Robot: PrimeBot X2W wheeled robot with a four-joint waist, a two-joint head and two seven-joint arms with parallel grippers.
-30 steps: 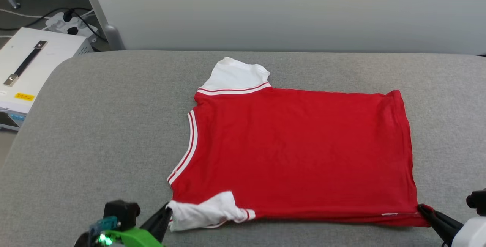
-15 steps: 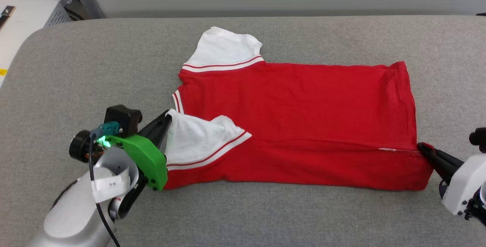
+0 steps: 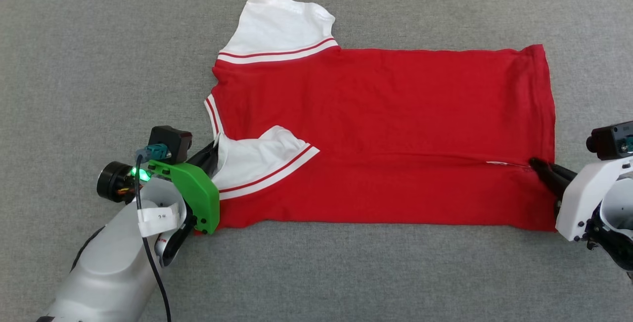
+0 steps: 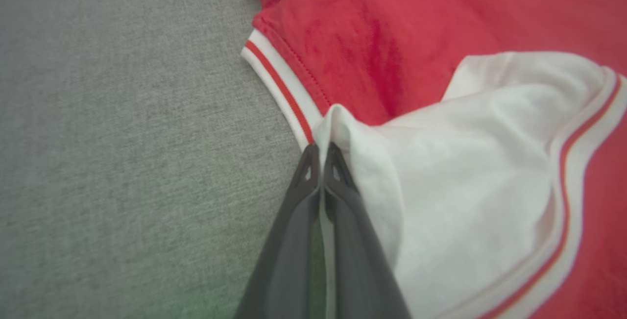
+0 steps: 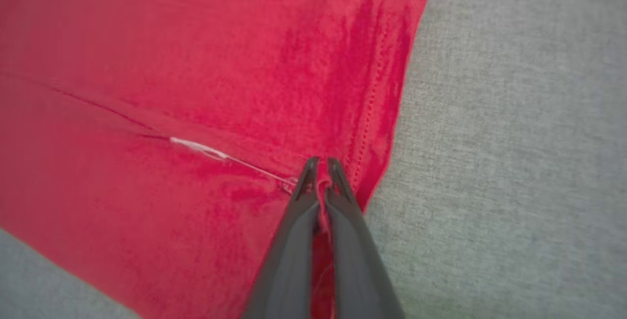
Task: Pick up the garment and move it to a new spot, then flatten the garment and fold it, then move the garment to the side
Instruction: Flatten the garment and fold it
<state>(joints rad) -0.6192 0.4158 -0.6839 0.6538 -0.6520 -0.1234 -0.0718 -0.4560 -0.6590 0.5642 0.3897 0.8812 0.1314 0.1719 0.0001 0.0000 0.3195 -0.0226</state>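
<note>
A second ago the shirt (image 3: 385,114) lay open with both grippers at its near edge. Since then that near strip has been carried over and laid back on top of the body, and the head camera has tipped downward. The left gripper (image 3: 213,146) is clenched on the white cloth of the near sleeve (image 3: 252,159); in its wrist view the fingers (image 4: 294,240) pinch that sleeve (image 4: 441,186) at its edge. The right gripper (image 3: 536,163) is clamped on the folded red hem, with fabric bunched between its tips (image 5: 321,162) just beside a small white label (image 5: 196,147).

The shirt lies across the middle of the grey cushion (image 3: 99,65), neck end to the robot's left and hem to its right. It is red, smooth and mostly flat, and a straight crease runs between the two grippers. The far sleeve (image 3: 279,25) sticks out white, with red-and-white striped trim at its seam.
</note>
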